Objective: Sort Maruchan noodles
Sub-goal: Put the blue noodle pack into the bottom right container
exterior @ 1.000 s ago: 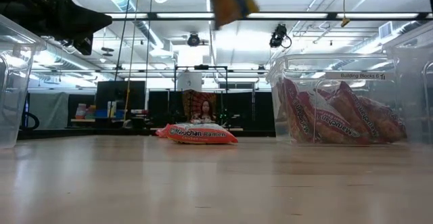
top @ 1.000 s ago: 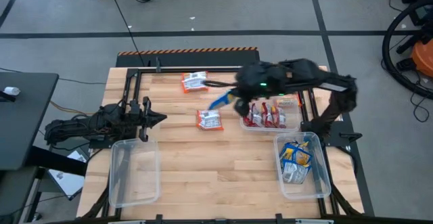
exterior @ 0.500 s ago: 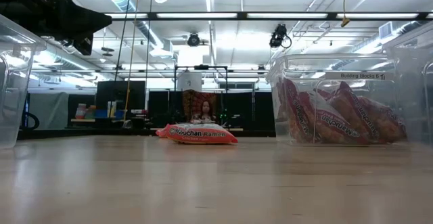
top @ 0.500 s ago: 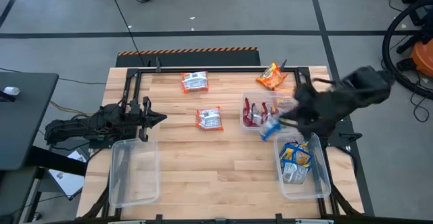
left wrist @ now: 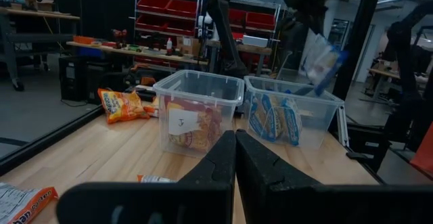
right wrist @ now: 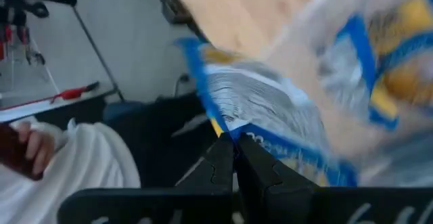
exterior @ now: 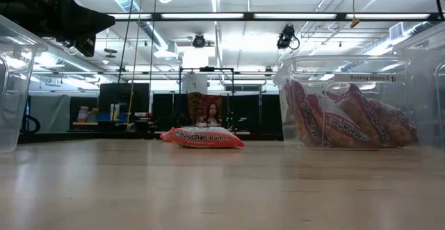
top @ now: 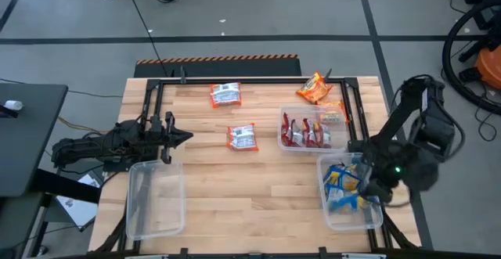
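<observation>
Step in hand: right gripper [top: 366, 187] pinching a blue packet [right wrist: 270, 109] over the blue-packet bin [top: 376, 212]. Next: release. Left gripper [top: 178, 137] pressed together, waiting beside the empty bin [top: 133, 212].

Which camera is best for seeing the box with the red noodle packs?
The left wrist view: the clear bin stands whole, with red packets inside. The low view shows its side close up, the high view its top from above. The right wrist view misses it.

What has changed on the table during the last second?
The right gripper, shut on a blue packet, swung from above the red-packet bin to over the blue-packet bin. The left gripper, loose packets and empty bin stayed put.
</observation>
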You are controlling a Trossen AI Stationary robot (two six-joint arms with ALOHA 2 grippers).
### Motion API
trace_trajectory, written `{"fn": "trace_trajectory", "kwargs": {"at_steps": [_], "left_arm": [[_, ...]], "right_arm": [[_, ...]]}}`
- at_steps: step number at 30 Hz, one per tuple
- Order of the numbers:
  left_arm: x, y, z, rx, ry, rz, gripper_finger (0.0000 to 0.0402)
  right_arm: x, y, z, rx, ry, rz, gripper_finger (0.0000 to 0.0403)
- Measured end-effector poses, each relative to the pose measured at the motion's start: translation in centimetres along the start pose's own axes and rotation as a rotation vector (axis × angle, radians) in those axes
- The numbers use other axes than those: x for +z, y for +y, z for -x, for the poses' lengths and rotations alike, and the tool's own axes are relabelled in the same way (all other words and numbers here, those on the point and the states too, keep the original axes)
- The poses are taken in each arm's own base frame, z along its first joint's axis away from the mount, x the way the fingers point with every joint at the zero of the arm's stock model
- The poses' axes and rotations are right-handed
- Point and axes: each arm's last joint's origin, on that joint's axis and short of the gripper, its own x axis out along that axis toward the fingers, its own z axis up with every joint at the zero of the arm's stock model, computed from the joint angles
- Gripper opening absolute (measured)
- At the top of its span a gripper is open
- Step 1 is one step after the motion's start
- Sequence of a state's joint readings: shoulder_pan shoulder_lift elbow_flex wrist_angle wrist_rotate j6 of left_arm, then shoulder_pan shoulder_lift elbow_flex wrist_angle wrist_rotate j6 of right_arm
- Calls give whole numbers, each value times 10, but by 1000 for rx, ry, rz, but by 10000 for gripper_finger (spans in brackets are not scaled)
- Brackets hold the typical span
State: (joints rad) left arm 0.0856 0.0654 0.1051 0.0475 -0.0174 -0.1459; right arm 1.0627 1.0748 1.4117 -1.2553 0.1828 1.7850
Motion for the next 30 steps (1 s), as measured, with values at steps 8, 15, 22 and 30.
{"fn": "trace_trajectory", "kwargs": {"at_steps": [8,15,22,30], "left_arm": [[0,0,0,0,0,0,14],[0,0,0,0,-1,0,14],[0,0,0,0,0,0,14],[0,0,0,0,0,0,14]], "right_arm": [[-23,-9,-36,-35,-43,-135,10],[-33,-1,-56,113,19,-210,10],[-33,-10,-57,-9,75,-177,12],[-33,-20,-60,-165,135,-139,57]]}}
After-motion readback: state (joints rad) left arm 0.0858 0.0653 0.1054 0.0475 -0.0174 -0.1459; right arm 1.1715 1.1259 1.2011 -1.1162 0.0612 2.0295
